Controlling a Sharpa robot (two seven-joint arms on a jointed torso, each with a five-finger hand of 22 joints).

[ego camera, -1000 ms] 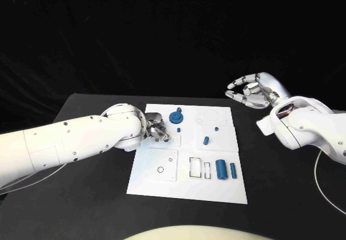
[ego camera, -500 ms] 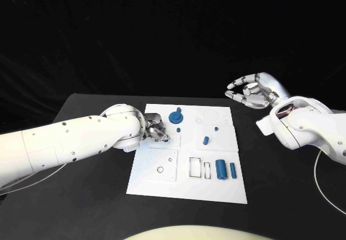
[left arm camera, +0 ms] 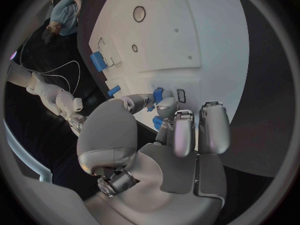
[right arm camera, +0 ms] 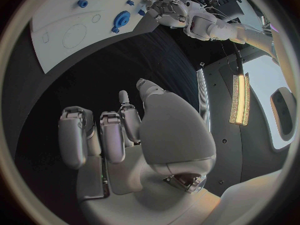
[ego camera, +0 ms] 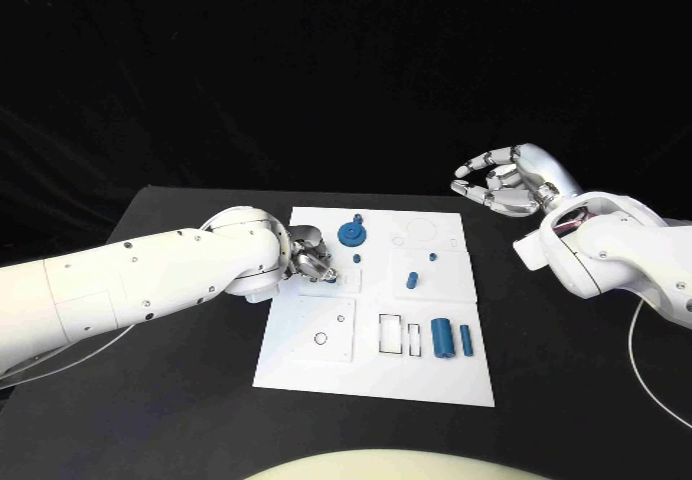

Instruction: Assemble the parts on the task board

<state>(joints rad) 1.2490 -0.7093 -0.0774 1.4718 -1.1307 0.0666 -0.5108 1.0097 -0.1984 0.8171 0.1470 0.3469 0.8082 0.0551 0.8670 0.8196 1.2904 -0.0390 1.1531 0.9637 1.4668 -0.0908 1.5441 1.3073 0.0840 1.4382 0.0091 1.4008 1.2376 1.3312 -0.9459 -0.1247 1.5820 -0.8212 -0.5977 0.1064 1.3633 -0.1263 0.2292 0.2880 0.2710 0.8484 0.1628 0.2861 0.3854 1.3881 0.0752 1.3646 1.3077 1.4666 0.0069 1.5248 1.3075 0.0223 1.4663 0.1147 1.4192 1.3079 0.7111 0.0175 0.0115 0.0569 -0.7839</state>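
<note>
The white task board lies in the middle of the black table. My left hand hovers over its back left part. In the left wrist view its thumb and a fingertip pinch a small blue part just above the board. A blue gear stands right of that hand, with a small blue piece below it and a blue peg further right. Two blue cylinders lie at the front right. My right hand hangs raised off the board's back right corner, fingers curled apart, holding nothing.
Outlined recesses and a ring hole mark the board's front left. Bare black table surrounds the board. The right wrist view shows the board, the gear and my left hand far off.
My left hand has shifted slightly toward the board's left edge with its fingertips still together. The right hand has not moved.
</note>
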